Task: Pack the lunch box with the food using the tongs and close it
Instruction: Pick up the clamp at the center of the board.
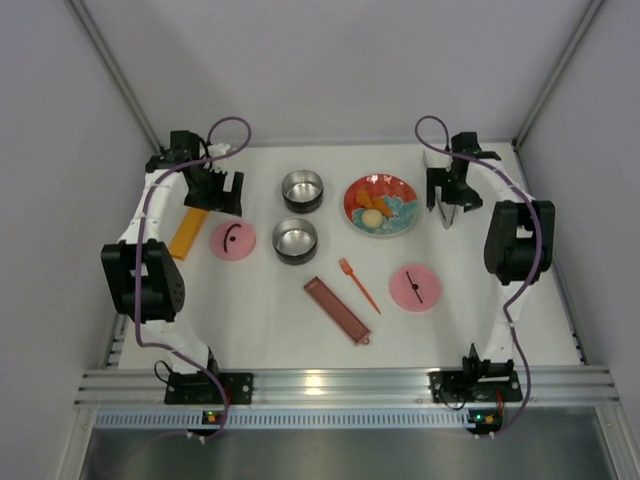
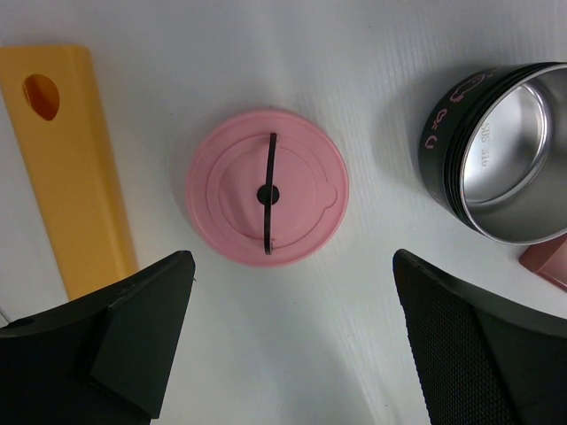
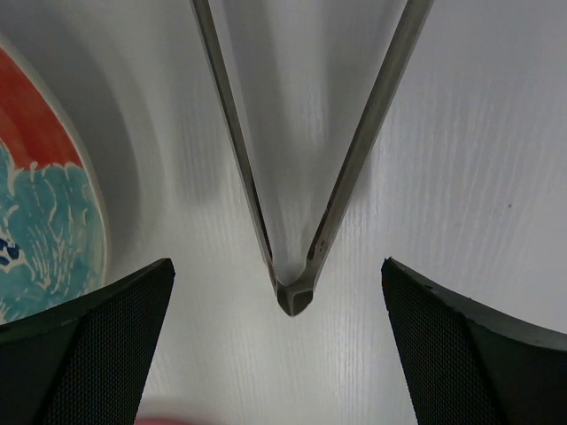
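Two open steel tins of the lunch box (image 1: 302, 190) (image 1: 296, 240) stand mid-table; one tin (image 2: 505, 150) shows in the left wrist view. One pink lid (image 1: 233, 240) (image 2: 267, 195) lies just ahead of my open, empty left gripper (image 1: 226, 203) (image 2: 292, 341). The other pink lid (image 1: 415, 287) lies at the right front. The food (image 1: 373, 207), orange-brown chunks and a pale ball, sits on the patterned plate (image 1: 392, 190) (image 3: 35, 204). The silver tongs (image 1: 447, 219) (image 3: 295, 292) lie flat under my right gripper (image 1: 447, 200) (image 3: 279, 345), which hangs open above their joined end without touching them.
An orange bar (image 1: 189, 232) (image 2: 71, 168) lies left of the near lid. An orange fork (image 1: 358, 283) and a long dark-red tray (image 1: 337, 310) (image 2: 545, 261) lie in the middle front. White walls close in the table at the back and sides.
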You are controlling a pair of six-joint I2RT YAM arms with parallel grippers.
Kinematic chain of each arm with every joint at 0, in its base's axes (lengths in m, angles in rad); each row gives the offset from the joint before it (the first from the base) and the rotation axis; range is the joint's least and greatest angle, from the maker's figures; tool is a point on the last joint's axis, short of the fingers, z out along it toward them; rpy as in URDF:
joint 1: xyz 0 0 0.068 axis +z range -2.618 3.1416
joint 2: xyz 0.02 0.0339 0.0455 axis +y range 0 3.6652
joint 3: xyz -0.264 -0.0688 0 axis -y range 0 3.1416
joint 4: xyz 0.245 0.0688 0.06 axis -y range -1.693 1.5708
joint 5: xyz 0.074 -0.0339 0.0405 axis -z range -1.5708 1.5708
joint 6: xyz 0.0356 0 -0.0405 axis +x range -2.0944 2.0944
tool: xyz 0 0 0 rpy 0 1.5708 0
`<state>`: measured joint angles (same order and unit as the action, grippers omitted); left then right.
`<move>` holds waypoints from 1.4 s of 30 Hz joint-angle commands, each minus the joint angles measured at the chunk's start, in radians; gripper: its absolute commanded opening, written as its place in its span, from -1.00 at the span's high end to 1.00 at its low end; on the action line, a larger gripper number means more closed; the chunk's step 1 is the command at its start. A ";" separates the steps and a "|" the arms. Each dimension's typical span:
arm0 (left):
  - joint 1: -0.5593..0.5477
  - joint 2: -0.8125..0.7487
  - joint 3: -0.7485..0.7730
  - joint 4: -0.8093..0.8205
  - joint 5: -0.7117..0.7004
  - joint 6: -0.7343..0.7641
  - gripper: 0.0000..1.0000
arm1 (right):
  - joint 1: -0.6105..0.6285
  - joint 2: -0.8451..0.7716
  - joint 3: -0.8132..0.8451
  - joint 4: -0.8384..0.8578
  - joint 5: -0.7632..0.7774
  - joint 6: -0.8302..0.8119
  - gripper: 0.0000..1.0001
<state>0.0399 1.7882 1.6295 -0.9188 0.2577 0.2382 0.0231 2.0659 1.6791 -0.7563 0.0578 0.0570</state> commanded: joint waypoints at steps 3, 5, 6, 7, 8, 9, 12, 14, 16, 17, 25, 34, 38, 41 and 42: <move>0.005 -0.066 -0.016 0.014 0.012 -0.031 -0.98 | 0.000 0.115 0.137 -0.009 -0.001 0.004 -0.99; 0.005 -0.067 -0.014 0.021 0.002 -0.040 -0.98 | -0.011 0.151 0.204 -0.023 0.002 0.007 -0.99; 0.003 -0.067 -0.014 0.024 -0.003 -0.043 -0.98 | -0.012 0.187 0.227 -0.043 0.004 0.012 -0.98; 0.003 -0.072 -0.017 0.028 -0.006 -0.048 -0.98 | -0.012 0.201 0.270 -0.052 0.001 0.012 -0.96; 0.003 -0.072 -0.019 0.034 -0.014 -0.050 -0.98 | -0.014 0.217 0.290 -0.061 0.002 0.009 -0.92; 0.003 -0.075 -0.020 0.037 -0.017 -0.051 -0.98 | -0.012 0.242 0.307 -0.067 0.004 0.004 -0.90; 0.003 -0.076 -0.025 0.051 -0.029 -0.056 -0.98 | -0.014 0.292 0.356 -0.083 0.000 -0.003 -0.82; 0.003 -0.073 -0.023 0.058 -0.038 -0.056 -0.98 | -0.012 0.318 0.384 -0.098 0.007 -0.005 -0.72; 0.005 -0.072 -0.020 0.067 -0.049 -0.059 -0.98 | -0.012 0.344 0.402 -0.116 0.019 -0.006 -0.66; 0.003 -0.072 -0.020 0.070 -0.051 -0.059 -0.98 | -0.012 0.342 0.403 -0.104 0.025 -0.006 -0.61; 0.003 -0.067 -0.008 0.084 -0.069 -0.060 -0.98 | -0.008 0.356 0.427 -0.086 0.068 -0.002 -0.48; 0.006 -0.081 -0.010 0.095 -0.087 -0.050 -0.98 | -0.006 0.355 0.422 -0.092 0.065 0.000 0.11; 0.005 -0.084 -0.013 0.098 -0.087 -0.050 -0.98 | -0.006 0.343 0.419 -0.104 0.063 0.001 0.13; 0.005 -0.087 -0.014 0.101 -0.084 -0.053 -0.98 | -0.006 0.289 0.395 -0.107 0.057 -0.002 0.13; 0.006 -0.087 -0.014 0.103 -0.083 -0.056 -0.98 | -0.008 0.268 0.372 -0.104 0.053 -0.002 0.14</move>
<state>0.0406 1.7538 1.6089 -0.8532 0.1844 0.1864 0.0231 2.3890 2.0686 -0.8146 0.0925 0.0563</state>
